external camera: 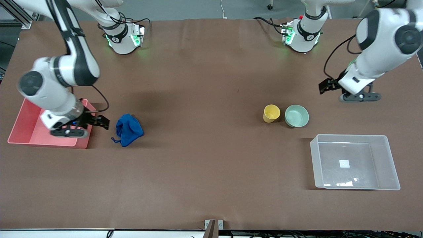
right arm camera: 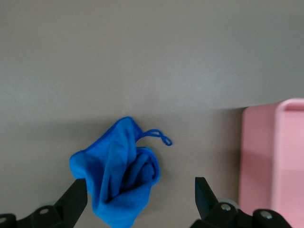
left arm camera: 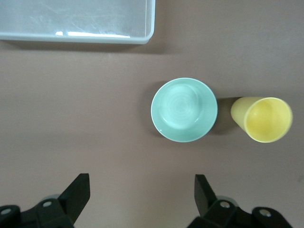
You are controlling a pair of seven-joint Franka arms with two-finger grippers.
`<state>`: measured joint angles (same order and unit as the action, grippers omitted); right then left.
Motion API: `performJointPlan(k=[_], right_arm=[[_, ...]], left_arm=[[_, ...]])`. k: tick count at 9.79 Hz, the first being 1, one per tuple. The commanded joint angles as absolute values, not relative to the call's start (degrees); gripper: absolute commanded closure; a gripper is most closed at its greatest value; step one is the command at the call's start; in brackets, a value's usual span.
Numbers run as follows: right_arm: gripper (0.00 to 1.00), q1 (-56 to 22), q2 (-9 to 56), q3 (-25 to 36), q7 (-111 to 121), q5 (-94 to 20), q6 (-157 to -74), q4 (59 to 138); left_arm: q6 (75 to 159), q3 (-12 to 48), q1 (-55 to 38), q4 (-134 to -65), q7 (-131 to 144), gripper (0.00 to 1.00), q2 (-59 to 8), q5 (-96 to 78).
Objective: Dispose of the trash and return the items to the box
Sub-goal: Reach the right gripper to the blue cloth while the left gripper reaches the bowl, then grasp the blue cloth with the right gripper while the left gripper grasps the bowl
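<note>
the cloth [external camera: 128, 129] lies on the tabletop [external camera: 205, 99] just beside the pink bin [external camera: 19, 129], on the side toward the left arm's end, untouched. right claw [external camera: 67, 133] hangs over the bin's edge nearest the cloth, fingers spread wide and holding nothing. left claw [external camera: 360, 97] waits, also spread and empty, w/ cup [external camera: 271, 113] and bowl [external camera: 296, 115] side by side on the tabletop near it; the box [external camera: 355, 162] sits nearer the front cam than both, nothing in it. step in hand looks like the cloth grab: i'd center the claw over the thickest fold, not the string loop [right arm camera: 156, 135], drop straight down, pinch deep so the soft bunch doesn't slip, then lift clear of the bin wall before letting go inside. right wrist cam shows the loop and folds plainly and the cloth sitting b/w the fingers [right arm camera: 76, 197], off toward one; front view gives only a blue lump. left wrist cam shows the bowl's inside is bare.
</note>
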<state>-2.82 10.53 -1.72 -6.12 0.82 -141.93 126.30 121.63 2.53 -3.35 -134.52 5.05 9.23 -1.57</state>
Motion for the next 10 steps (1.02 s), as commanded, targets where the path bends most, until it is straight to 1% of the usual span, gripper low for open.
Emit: performJointPlan(k=[1, 2, 3, 4, 5, 6, 7, 8, 9, 10], right_arm=[[0.0, -4.39, 13.6, -1.49, -7.38, 0.7, -148.51, 129.64], [0.0, -5.18, 16.15, -1.49, -8.6, 0.62, -151.75, 129.73], [0.0, -6.32, 18.0, -1.49, -9.4, 0.62, -152.92, 129.73], [0.05, -6.76, 18.28, -1.49, -9.49, 0.62, -152.84, 130.25], [0.2, -6.94, 18.37, -1.49, -9.49, 0.62, -152.67, 131.04], [0.43, -7.2, 18.89, -1.58, -9.58, 0.53, -152.49, 131.31], [0.77, -7.29, 19.16, -1.58, -9.58, 0.53, -151.79, 131.31], [0.99, -7.21, 19.16, -1.58, -9.58, 0.44, -151.7, 131.13], [1.0, -6.95, 19.07, -1.5, -9.58, 0.44, -151.18, 130.87], [1.0, -6.6, 18.9, -1.49, -9.49, 0.35, -148.56, 130.26]], left_arm=[[131.18, 2.37, -3.43, -140.88, 4.22, 0.06, 4.43, -2.99], [135.92, 2.37, -3.6, -141.5, 4.31, 0.06, 0.57, -2.99], [140.66, 2.37, -3.78, -141.59, 4.22, 0.06, -3.56, -2.9], [145.41, 2.37, -3.87, -141.59, 4.22, 0.07, -7.61, -2.99], [149.72, 2.37, -3.87, -142.03, 4.22, 0.07, -10.87, -2.99], [153.42, 2.37, -3.78, -142.38, 4.22, 0.09, -13.51, -2.9], [155.11, 2.37, -3.78, -142.3, 4.22, 0.19, -15.36, -2.9], [156.61, 2.37, -3.78, -142.12, 4.22, 0.56, -16.51, -2.9], [157.32, 2.37, -3.78, -142.21, 4.22, 0.84, -16.7, -2.9], [157.32, 2.37, -3.69, -142.29, 4.22, 0.96, -16.61, -2.9]])
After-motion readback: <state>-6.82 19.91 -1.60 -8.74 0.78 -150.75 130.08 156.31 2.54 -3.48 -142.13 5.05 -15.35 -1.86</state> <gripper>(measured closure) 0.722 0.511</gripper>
